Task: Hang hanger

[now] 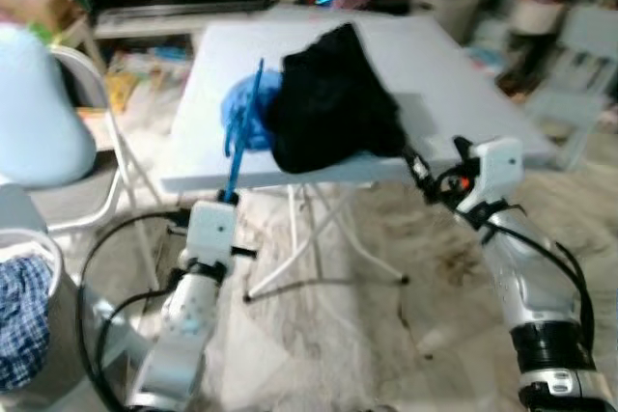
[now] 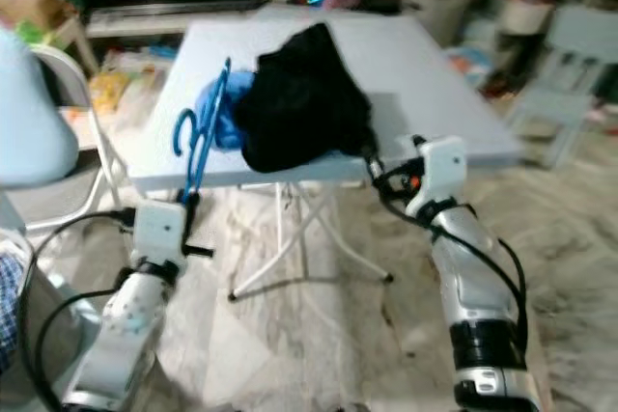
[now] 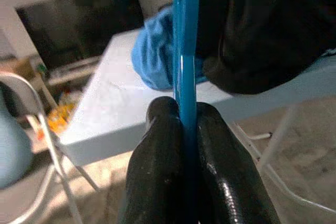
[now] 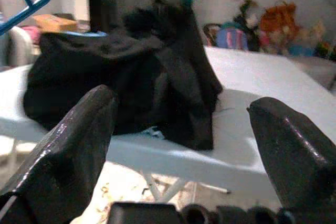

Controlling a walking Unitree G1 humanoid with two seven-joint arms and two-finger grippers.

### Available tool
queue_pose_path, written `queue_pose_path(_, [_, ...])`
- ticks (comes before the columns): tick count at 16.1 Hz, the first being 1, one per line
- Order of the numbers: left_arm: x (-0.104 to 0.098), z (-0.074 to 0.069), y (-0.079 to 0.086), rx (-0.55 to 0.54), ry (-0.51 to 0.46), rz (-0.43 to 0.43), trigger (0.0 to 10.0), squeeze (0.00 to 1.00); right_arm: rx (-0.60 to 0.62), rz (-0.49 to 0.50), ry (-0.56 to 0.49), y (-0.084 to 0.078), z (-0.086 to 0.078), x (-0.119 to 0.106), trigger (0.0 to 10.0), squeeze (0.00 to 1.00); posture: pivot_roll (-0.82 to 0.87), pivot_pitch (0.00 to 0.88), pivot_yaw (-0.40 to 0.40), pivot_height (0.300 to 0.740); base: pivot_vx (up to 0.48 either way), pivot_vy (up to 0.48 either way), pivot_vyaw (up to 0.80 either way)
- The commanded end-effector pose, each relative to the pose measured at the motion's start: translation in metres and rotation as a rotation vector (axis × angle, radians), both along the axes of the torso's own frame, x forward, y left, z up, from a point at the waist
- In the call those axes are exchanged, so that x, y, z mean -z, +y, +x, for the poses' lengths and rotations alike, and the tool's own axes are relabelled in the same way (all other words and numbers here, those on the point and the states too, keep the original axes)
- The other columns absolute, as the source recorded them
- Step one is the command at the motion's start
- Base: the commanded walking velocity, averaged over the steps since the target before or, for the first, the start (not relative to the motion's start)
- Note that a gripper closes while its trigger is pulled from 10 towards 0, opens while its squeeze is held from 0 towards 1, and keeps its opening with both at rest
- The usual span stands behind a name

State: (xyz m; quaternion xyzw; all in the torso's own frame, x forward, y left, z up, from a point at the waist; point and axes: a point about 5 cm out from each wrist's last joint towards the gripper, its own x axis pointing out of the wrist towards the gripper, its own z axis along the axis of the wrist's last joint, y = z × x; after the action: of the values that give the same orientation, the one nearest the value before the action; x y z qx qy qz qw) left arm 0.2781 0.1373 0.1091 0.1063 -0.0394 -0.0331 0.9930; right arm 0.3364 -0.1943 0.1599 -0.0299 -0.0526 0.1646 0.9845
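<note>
White folding table (image 1: 454, 74), black garment (image 1: 333, 103) (bunched), blue cloth (image 1: 243, 113)

Head stereo pair looked forward and down from above onto a white folding table (image 1: 435, 94); both eyes shared the table, a black garment (image 1: 333, 103) and both arms, the right eye offset slightly. Left wrist camera sat close behind its fingers (image 3: 157, 166), facing along a blue hanger (image 3: 185, 51) toward the table. Right wrist camera looked low, near table edge height, at the same garment.

Blue hanger (image 1: 243, 123); black garment (image 1: 331, 103)
</note>
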Motion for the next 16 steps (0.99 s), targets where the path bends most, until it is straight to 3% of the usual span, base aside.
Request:
queue_pose_path(1, [-0.001, 0.0, -0.002, 0.016, -0.001, 0.002, 10.0, 0.0, -0.033, -0.04, -0.013, 0.001, 0.0, -0.006, 10.0, 0.0, 0.05, 0.038, 0.036, 0.74, -0.322, 0.0, 0.0])
queue_pose_path(6, [0.001, 0.002, -0.01, 0.075, 0.003, 0.015, 10.0, 0.0, -0.008, -0.066, -0.007, -0.013, -0.003, -0.006, 10.0, 0.0, 0.03, 0.044, 0.051, 0.74, -0.173, 0.0, 0.0])
queue_pose_path(16, [0.027, 0.005, -0.001, 0.039, 0.118, -0.106, 10.0, 0.0, 0.078, -0.01, 0.041, 0.001, -0.019, 0.023, 10.0, 0.0, 0.0, 0.031, 0.051, 0.74, 0.0, 0.0, 0.0])
